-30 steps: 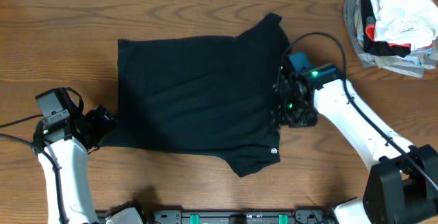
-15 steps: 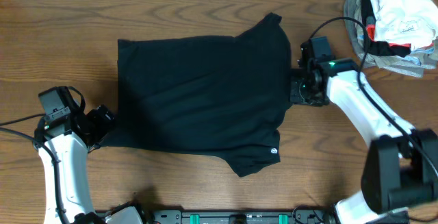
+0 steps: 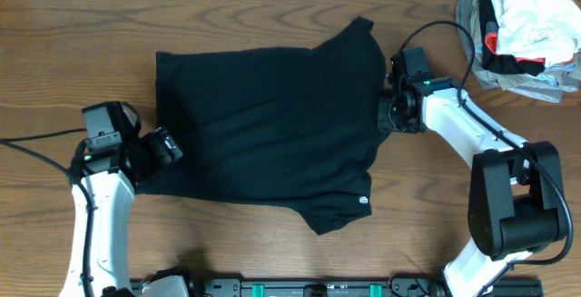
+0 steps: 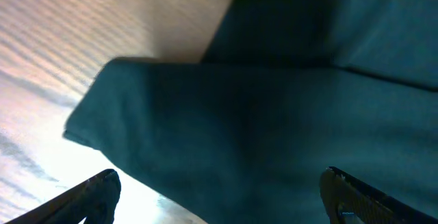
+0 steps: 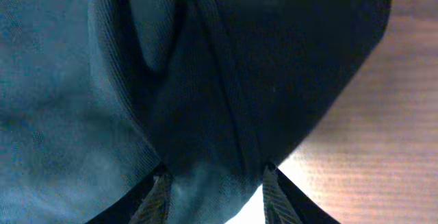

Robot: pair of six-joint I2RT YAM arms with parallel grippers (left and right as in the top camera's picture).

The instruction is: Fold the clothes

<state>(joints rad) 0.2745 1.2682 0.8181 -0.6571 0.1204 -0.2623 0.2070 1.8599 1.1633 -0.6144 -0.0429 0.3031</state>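
The black T-shirt point(image 3: 263, 124) lies spread flat on the table, with its small white logo point(image 3: 364, 201) near the lower right corner. My left gripper point(image 3: 163, 147) is at the shirt's lower left edge. In the left wrist view its fingers point(image 4: 219, 196) are wide open, with the shirt's edge point(image 4: 226, 114) between and ahead of them. My right gripper point(image 3: 388, 115) is at the shirt's right edge. In the right wrist view its fingers point(image 5: 215, 190) are partly open around a creased fold of the shirt point(image 5: 205, 94).
A heap of white, grey, red and black garments point(image 3: 522, 34) sits at the table's back right corner. Bare wooden table point(image 3: 82, 52) surrounds the shirt. The right arm's cable point(image 3: 445, 29) arcs above the table near the heap.
My left gripper has moved right, onto the shirt's lower left edge. My right gripper has moved away from me along the shirt's right edge. The shirt lies as before.
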